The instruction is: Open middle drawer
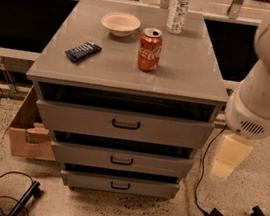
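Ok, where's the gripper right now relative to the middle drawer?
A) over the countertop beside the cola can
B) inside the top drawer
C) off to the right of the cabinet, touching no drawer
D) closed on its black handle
C: the gripper hangs beside the right side of the cabinet, about level with the middle drawer and well clear of its handle.

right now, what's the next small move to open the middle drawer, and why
Probably swing the gripper left toward the small black bar handle on the shallow grey middle drawer; it hangs right of the grey cabinet, clear of that handle.
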Robot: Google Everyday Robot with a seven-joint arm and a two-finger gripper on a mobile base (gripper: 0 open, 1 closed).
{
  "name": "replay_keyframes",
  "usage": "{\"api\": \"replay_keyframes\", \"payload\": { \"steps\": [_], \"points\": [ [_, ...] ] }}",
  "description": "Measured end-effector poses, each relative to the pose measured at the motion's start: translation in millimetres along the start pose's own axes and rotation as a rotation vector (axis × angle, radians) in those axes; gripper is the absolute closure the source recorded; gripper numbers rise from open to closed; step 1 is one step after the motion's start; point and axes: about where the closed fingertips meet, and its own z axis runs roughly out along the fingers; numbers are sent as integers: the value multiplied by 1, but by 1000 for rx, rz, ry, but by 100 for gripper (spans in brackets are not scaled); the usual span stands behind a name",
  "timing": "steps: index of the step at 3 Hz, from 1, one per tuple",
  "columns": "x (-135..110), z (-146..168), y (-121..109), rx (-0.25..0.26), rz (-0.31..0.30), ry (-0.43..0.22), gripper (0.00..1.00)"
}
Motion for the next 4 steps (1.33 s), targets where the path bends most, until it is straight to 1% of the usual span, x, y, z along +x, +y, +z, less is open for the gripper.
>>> {"api": "replay_keyframes", "payload": {
  "steps": [1, 2, 3, 4],
  "points": [
    [5, 59, 20, -37, 60, -4, 0],
    [0, 107, 33, -38, 105, -38, 0],
    [-26, 158, 42, -89, 117, -141, 0],
    [-27, 158, 42, -86, 117, -143, 0]
  ]
}}
